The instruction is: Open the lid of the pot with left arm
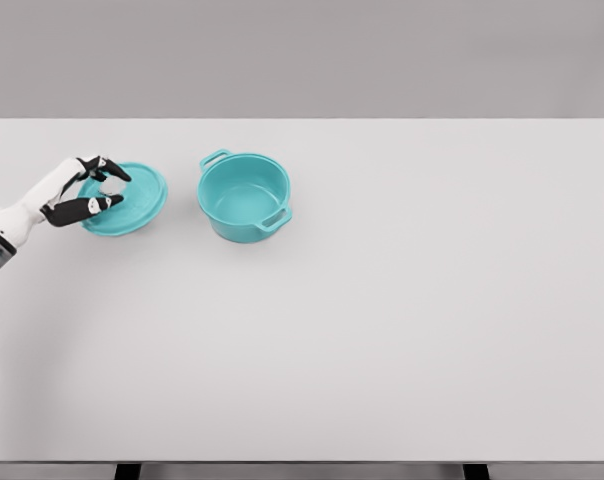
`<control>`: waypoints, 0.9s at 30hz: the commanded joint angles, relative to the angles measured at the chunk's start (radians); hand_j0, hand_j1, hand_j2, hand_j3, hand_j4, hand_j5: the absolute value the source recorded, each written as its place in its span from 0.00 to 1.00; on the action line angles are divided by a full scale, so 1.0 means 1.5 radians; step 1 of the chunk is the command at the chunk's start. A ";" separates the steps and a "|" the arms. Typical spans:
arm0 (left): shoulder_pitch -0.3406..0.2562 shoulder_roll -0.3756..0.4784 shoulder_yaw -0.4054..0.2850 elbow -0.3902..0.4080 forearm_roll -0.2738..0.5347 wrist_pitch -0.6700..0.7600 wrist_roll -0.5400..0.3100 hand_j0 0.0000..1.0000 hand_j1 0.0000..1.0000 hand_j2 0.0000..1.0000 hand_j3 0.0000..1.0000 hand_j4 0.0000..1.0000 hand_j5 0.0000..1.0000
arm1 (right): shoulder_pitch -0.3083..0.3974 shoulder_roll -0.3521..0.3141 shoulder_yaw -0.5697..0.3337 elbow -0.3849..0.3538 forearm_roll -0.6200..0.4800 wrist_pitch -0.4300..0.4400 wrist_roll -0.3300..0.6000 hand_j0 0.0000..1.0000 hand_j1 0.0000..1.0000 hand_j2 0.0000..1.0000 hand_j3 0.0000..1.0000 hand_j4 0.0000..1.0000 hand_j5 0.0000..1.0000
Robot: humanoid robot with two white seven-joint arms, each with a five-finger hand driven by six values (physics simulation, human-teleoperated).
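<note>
The teal pot stands uncovered on the white table, left of centre, with a handle on each side. Its teal lid is off the pot, to its left, low over or on the table; which one I cannot tell. My left hand comes in from the left edge and sits over the lid's left half. Its dark fingers and thumb are curled around the pale knob in the lid's middle. The right arm is out of view.
A gap of bare table separates the lid from the pot. The table's far edge runs just behind both.
</note>
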 commanded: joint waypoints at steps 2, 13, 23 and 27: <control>0.005 0.014 -0.002 0.019 0.003 0.002 0.000 0.74 0.74 0.74 0.74 0.74 0.74 | 0.000 0.000 0.000 0.000 0.000 0.000 0.000 1.00 1.00 1.00 1.00 1.00 1.00; 0.009 0.016 -0.004 0.014 0.004 0.002 0.000 1.00 1.00 1.00 1.00 1.00 1.00 | 0.000 0.000 0.000 0.000 0.000 0.000 0.000 1.00 1.00 1.00 1.00 1.00 1.00; 0.007 0.053 0.006 -0.008 0.009 0.002 0.000 1.00 1.00 1.00 1.00 1.00 1.00 | 0.000 0.000 0.000 0.000 0.000 0.000 0.000 1.00 1.00 1.00 1.00 1.00 1.00; 0.007 0.070 0.007 -0.010 0.009 0.002 0.000 1.00 1.00 1.00 1.00 1.00 1.00 | 0.000 0.000 0.000 0.000 0.000 0.001 0.000 1.00 1.00 1.00 1.00 1.00 1.00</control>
